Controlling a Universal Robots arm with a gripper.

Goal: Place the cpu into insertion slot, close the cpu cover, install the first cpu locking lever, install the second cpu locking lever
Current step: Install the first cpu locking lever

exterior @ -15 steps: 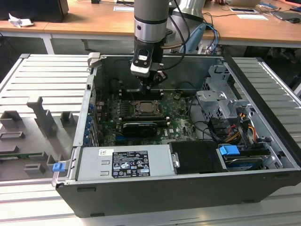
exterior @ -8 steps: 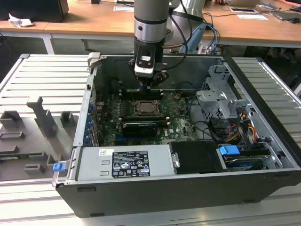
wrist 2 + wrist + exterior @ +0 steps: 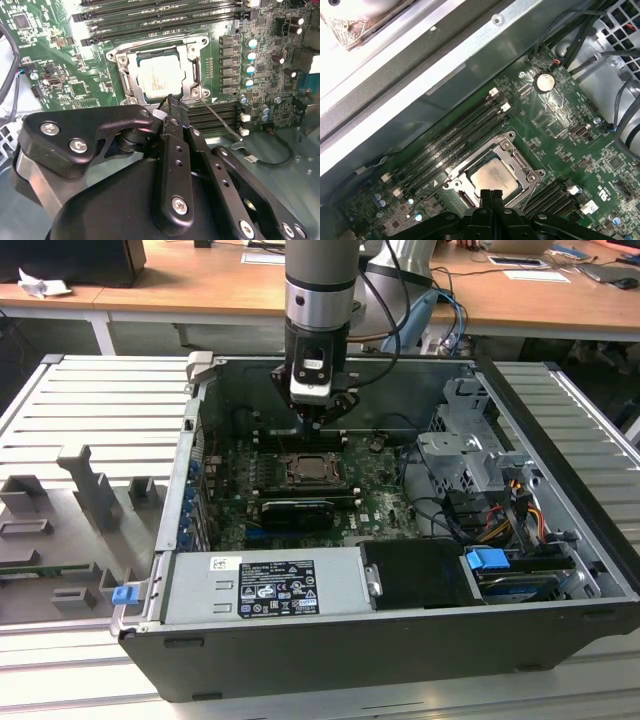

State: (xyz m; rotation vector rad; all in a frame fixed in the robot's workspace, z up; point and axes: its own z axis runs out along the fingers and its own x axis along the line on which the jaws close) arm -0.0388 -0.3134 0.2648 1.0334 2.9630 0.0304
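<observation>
The cpu [image 3: 156, 77] is seen lying flat in the insertion slot [image 3: 146, 54], near the middle of the green board [image 3: 75, 90]. So the first step looks done. The cpu cover [image 3: 189, 70] is laid down around the cpu like a frame, so the second step looks done too.

A thin metal rod [image 3: 217, 117] is seen running away from one corner of the cover. It may be a locking lever that is not pushed down yet, but this cannot be told for sure. The two lever steps are judged to be left.

The gripper [image 3: 170, 102] is held just above the edge of the cover. Its jaws are pressed together and nothing is held between them.

Long black memory slots [image 3: 455, 135] are seen beside the insertion slot. The board is held inside an open computer case [image 3: 400, 640], which is set in the middle of the grey counter [image 3: 80, 390].
</observation>
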